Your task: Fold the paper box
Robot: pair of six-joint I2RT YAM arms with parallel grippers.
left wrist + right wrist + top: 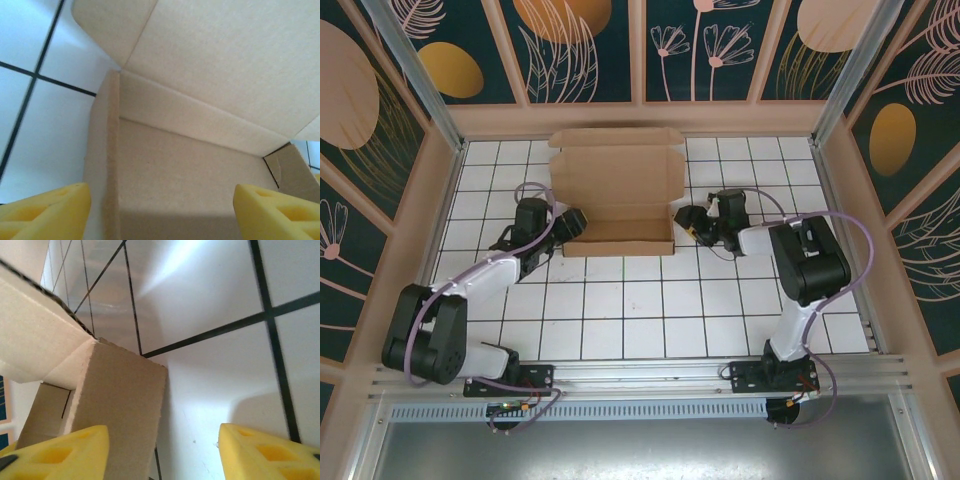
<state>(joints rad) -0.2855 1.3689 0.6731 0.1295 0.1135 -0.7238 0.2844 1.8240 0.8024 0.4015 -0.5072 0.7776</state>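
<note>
Two grippers: we're reading both as spread, nothing pinched. Left gripper (161,214) is showing its yellow pads (45,212) far apart; right gripper (162,452) likewise.
Paper box (618,200): sitting toward the back of the tiled table (620,310), btwn the two grippers. Tray is formed, lid (616,172) is standing open at the rear.
Left wall (107,165): running up btwn the pads, close to one, not squeezed.
Right wall (120,405): lying just beside one pad, the other well clear.
Risk 1: w/ nobody clamping, we're expecting the side walls could spring outward and undo the tray.
Risk 2: a one-sided push is likely sliding the box on the smooth tiles, or tipping it if a pad is catching a wall edge.
Risk 3: closing the lid off-centre may be crumpling its tabs.
Top view: giving us the whole box, the lid and both arms flanking it.
Left wrist: giving the tray's inside and the rear crease.
Right wrist: giving the outer right corner and its raw corrugated edge.
</note>
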